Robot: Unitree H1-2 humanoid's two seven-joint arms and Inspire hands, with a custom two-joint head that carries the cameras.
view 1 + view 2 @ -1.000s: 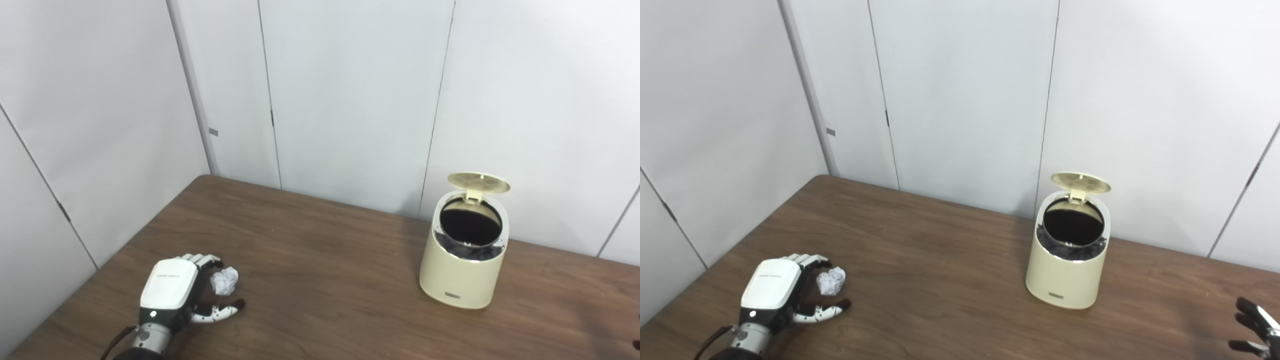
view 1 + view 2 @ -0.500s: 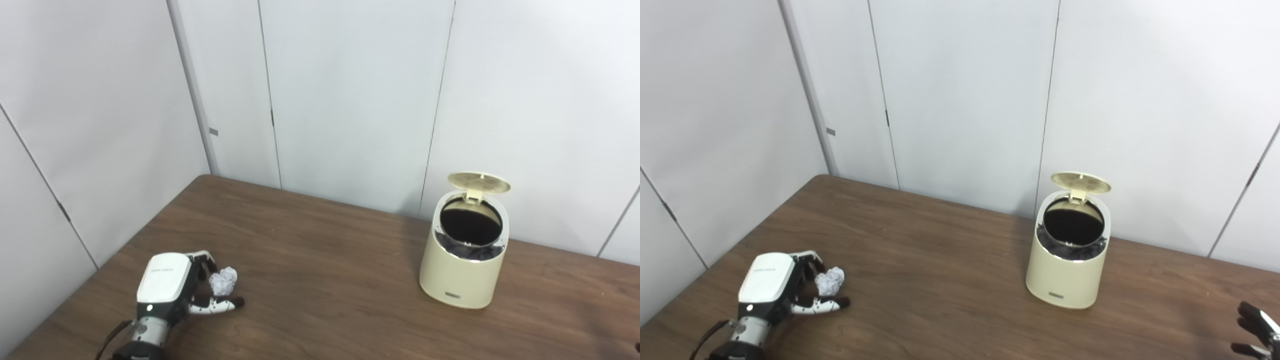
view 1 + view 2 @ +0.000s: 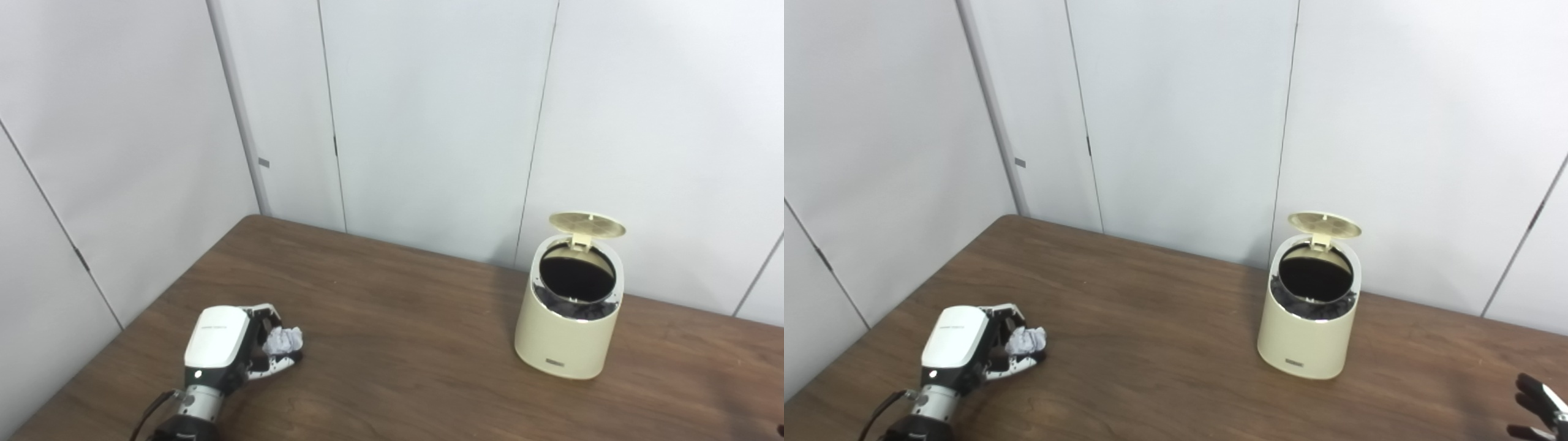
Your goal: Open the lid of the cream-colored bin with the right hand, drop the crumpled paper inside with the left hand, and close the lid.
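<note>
Left hand (image 3: pixel 229 343) low at the near-left of the table (image 3: pixel 398 343), white back plate up, fingers and thumb curled around the crumpled paper (image 3: pixel 285 339). Paper sits between fingers and thumb, still right at table level; can't tell whether it's lifted clear of the wood or resting on it.

Cream-colored bin (image 3: pixel 568 318) stands upright toward the far right of the table, well apart from the left hand. Lid (image 3: pixel 587 224) is flipped up on its rear hinge, standing above the back of the rim. Opening is dark inside, black liner bunched around the inner edge. Small label low on the front wall.

View difference: the left eye view shows almost nothing of the right hand, just a dark speck at the bottom-right corner. The right eye view catches the right hand (image 3: pixel 1540 407) at the bottom-right edge, only dark fingertips in frame, spread apart and holding nothing, raised clear of the table and well apart from the bin.

Grey wall panels (image 3: pixel 1182 122) behind the table.
</note>
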